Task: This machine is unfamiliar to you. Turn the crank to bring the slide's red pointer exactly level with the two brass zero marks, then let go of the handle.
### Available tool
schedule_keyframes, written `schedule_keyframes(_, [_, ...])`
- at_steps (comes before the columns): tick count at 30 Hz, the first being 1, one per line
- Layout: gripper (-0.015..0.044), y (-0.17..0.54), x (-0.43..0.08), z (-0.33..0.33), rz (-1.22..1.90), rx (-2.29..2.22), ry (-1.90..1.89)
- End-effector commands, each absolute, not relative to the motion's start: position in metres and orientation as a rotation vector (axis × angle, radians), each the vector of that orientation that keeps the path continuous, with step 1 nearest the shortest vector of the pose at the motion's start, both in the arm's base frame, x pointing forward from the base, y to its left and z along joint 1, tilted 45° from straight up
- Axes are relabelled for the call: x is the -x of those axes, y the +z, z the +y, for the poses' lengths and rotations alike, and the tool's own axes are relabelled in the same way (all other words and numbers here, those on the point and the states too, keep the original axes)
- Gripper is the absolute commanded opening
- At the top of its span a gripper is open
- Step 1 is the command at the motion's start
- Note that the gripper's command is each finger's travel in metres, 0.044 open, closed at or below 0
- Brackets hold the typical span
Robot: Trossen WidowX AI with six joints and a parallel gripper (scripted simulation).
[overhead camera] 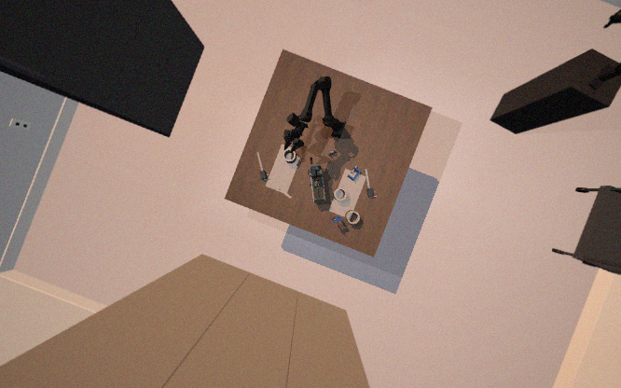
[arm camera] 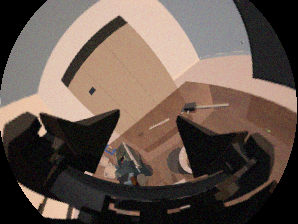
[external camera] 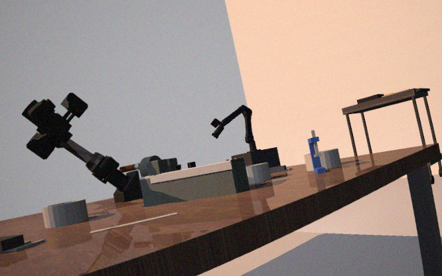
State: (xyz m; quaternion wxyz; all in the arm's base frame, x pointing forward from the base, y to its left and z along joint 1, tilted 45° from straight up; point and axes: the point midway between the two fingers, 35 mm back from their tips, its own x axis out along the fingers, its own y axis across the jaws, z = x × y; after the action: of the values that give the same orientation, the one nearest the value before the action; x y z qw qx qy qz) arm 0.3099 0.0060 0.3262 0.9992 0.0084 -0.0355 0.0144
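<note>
The machine [overhead camera: 319,191] [external camera: 195,188] [arm camera: 135,154] is a long grey-green box near the middle of the table. Its crank handle [overhead camera: 310,159] [external camera: 128,168] [arm camera: 134,180], a brown-orange grip, sticks out at the end nearer the arm's base. A small red spot shows on the machine's top in the top view; the pointer's level against the brass marks is too small to tell. My gripper [overhead camera: 292,146] [arm camera: 149,115] is open and empty, high above the table beside the machine, away from the handle. In the exterior view its raised dark fingers show on the left.
A white round pot [overhead camera: 290,156] [external camera: 66,213] stands below the gripper. Two more pots [overhead camera: 339,194] [overhead camera: 352,217] and a blue upright stand [overhead camera: 353,174] [external camera: 315,157] are on the machine's other side. Pale sheets [overhead camera: 279,179] and thin rods with dark blocks [overhead camera: 263,175] [overhead camera: 370,192] flank it.
</note>
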Motion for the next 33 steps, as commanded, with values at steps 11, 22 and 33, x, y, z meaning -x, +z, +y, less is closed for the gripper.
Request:
schedule_keyframes(11, [0.044,0.287,-0.35,0.036,0.138,0.007,0.005])
schedule_keyframes(22, [0.044,0.234,-0.378,0.082,0.364,0.111,-0.037])
schedule_keyframes(33, [0.044,0.184,-0.391,0.129,0.53,0.315,-0.09])
